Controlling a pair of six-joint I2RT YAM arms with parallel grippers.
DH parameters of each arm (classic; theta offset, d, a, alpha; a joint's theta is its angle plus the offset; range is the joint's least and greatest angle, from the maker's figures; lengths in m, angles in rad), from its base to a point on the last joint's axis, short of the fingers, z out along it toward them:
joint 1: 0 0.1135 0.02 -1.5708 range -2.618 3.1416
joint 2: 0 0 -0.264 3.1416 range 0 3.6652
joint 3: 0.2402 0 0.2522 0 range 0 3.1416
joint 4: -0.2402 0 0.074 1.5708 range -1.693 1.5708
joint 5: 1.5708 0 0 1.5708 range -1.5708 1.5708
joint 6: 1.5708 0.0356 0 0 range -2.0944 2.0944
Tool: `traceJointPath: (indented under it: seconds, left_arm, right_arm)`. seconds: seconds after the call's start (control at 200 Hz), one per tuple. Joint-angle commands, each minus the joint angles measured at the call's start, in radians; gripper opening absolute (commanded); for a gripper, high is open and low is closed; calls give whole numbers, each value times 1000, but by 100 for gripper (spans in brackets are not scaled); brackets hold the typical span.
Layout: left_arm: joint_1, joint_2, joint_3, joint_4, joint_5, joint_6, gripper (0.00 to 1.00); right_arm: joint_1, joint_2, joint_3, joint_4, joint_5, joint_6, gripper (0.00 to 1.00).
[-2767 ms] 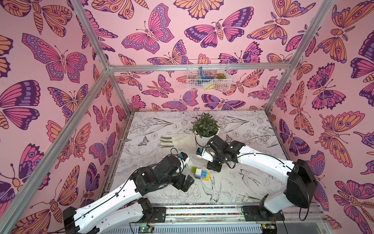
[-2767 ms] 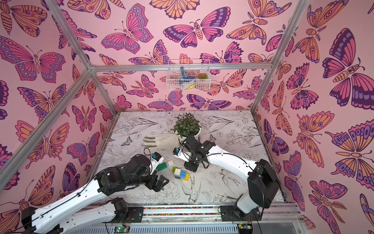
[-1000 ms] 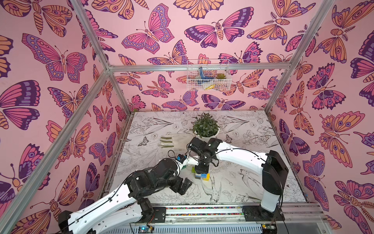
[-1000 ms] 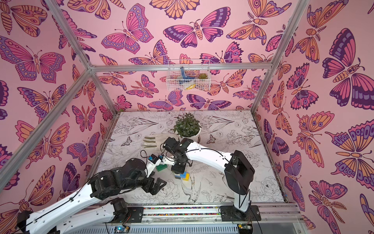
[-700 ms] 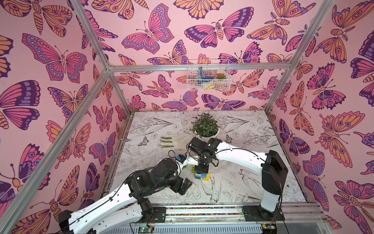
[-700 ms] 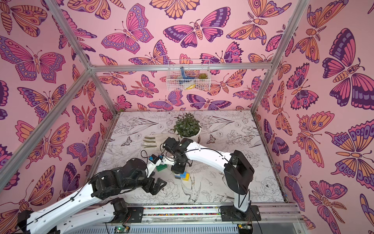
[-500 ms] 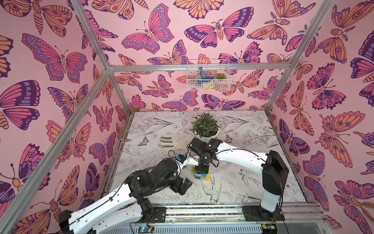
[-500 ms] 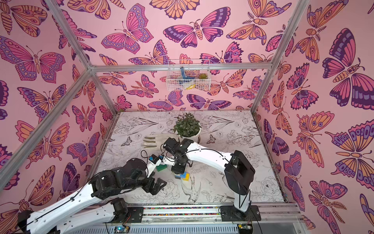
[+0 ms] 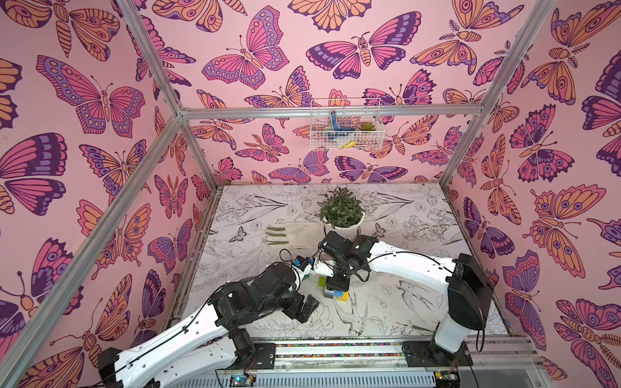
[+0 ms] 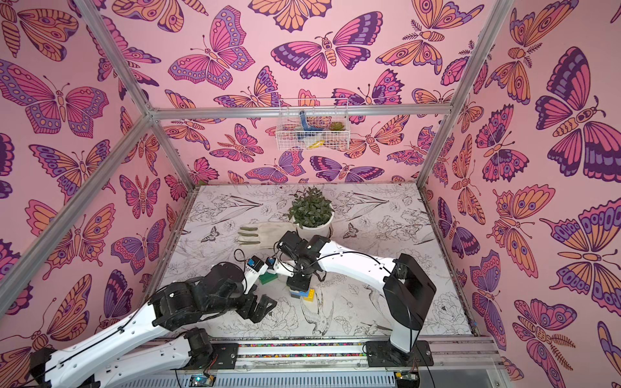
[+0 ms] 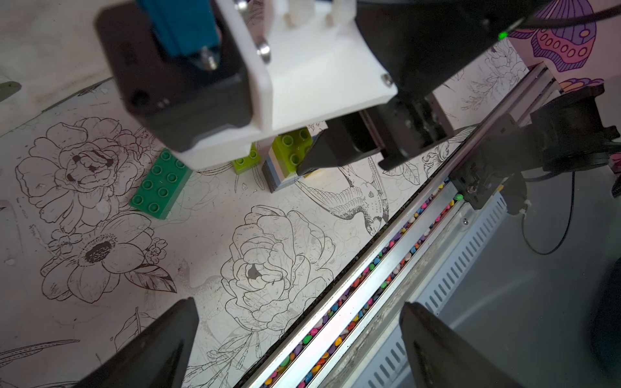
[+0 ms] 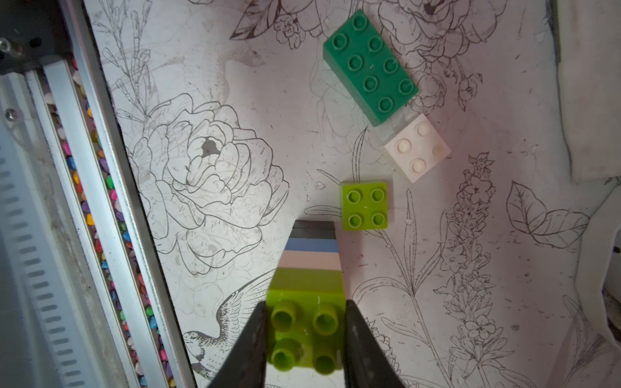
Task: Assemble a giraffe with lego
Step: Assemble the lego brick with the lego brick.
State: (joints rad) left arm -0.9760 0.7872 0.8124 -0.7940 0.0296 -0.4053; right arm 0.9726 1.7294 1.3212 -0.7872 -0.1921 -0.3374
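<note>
Walls: pink butterfly wallpaper (image 9: 84, 100) on the back and both sides of the booth.
Frame: aluminium bars (image 9: 329, 112) run along the wall joints and across the back.
Basket: a white wire basket (image 9: 344, 134) hangs on the back wall just under the cross bar, with small items inside.
Tabletop: a white sheet (image 9: 403, 218) printed with black line drawings of flowers, leaves and birds; it looks scuffed in the wrist views.
Front edge: a metal rail (image 11: 369, 292) with a channel of coloured beads.
Decor: a potted plant (image 9: 342, 210) stands toward the back, with a pale glove (image 9: 302, 235) lying flat beside it.
Giraffe: a partial stack (image 12: 312, 248) stands on the tabletop near the front middle, showing black, blue and white layers.
Right end effector (image 12: 305, 336): clenched on the top lime brick (image 12: 307, 322) of that stack.
Left end effector (image 11: 295, 319): released and holding nothing, hanging over the tabletop by the front rail.
Loose lego: a dark green brick (image 12: 369, 67) touches a white brick (image 12: 416, 151); a loose lime brick (image 12: 364, 205) lies just beside the stack.
</note>
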Motion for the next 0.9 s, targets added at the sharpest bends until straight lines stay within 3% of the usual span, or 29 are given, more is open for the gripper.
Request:
traceJointPath:
  seconds: [0.0, 0.255, 0.391, 0.616, 0.736, 0.896]
  left_arm:
    - [-3, -14, -20, -18, -26, -13, 100]
    - [28, -51, -54, 15, -34, -90, 100]
    - [83, -80, -62, 14, -23, -113, 98]
    - [210, -89, -21, -28, 16, -123, 97]
    - [295, 17, 36, -94, 74, -151, 97]
    - [295, 236, 127, -104, 139, -226, 96]
  right_arm:
    - [6, 23, -100, -141, -43, 15, 20]
    - [6, -44, -122, -137, -58, 14, 27]
    - [6, -79, -126, -96, -48, 40, 53]
    - [-18, -150, -123, -52, -71, 95, 85]
    - [-56, -284, -159, 4, -85, 180, 89]
    - [-167, -472, -251, 50, -30, 383, 91]
